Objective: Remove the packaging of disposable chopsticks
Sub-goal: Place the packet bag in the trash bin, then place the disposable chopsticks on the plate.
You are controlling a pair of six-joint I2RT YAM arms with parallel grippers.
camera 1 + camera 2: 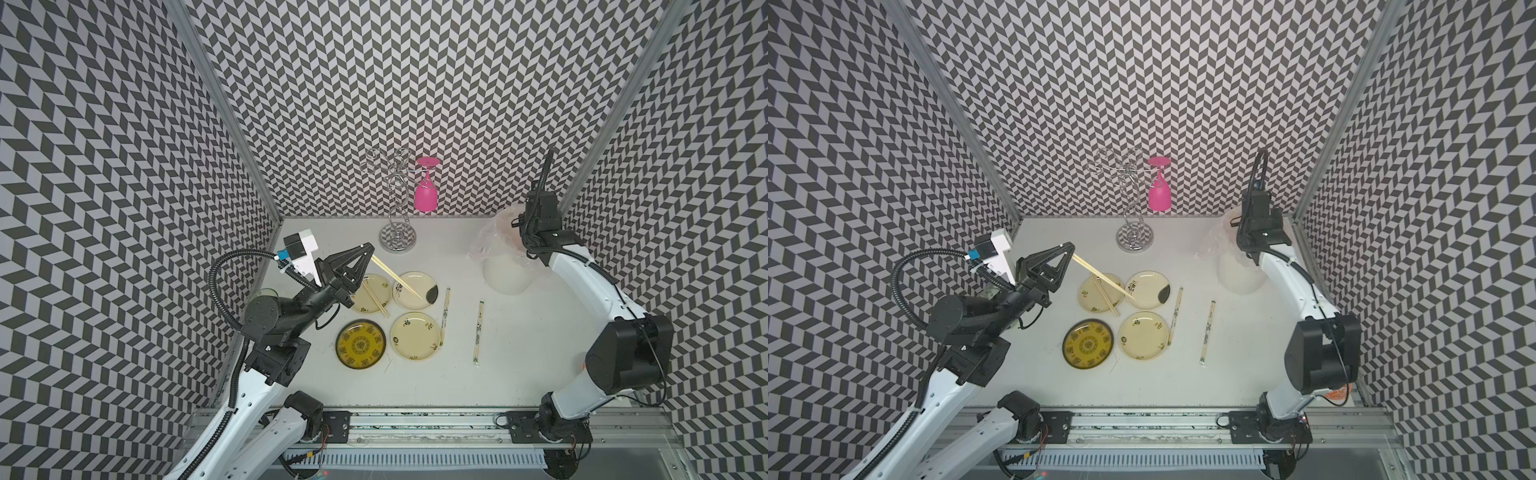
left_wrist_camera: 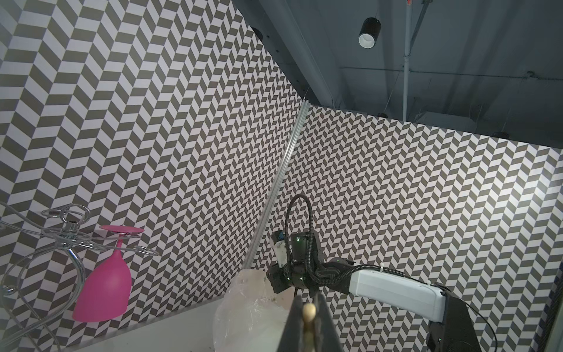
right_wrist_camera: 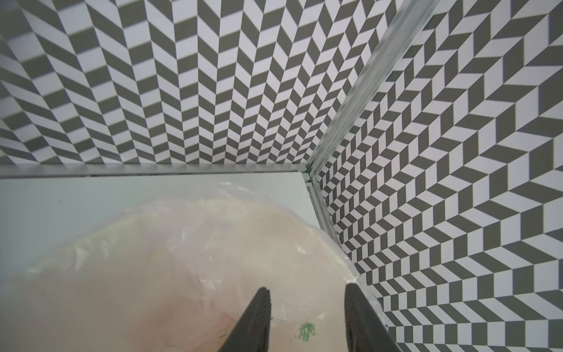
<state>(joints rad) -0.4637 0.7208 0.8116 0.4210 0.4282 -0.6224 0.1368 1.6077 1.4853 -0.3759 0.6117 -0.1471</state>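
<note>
**Left claw grips a bare pair; right claw parted over the bin bag**

Your left claw [image 1: 368,248] is clamped tight on one end of a bare pair of chopsticks [image 1: 395,274]. The sticks slope down from it over the far cream plate [image 1: 411,305], the one with a dark patch. You cannot tell whether their tips touch it. In the left wrist view, the butt of that pair shows pinched between the closed fingers.

Your right claw [image 3: 307,288] hangs over the pinkish bin bag [image 1: 496,249] in the far right corner of the bench [image 1: 519,353]. Its fingers stand partway apart with nothing between them. A blurred scrap of green print [image 3: 306,330] shows in the bag beneath.

A second bare pair [image 1: 375,299] lies across the neighbouring cream plate [image 1: 379,287].

Two pairs are still in their packaging. One wrapped pair [image 1: 445,318] lies on the bench just beside the plates' right rims. The other wrapped pair [image 1: 478,332] lies further right, roughly parallel to it and apart from it.

A near cream plate [image 1: 415,336] and a yellow-and-dark plate [image 1: 360,344] sit in front. A pink glass [image 1: 426,195] hangs upside down from a wire rack [image 1: 397,239] at the far wall.
</note>
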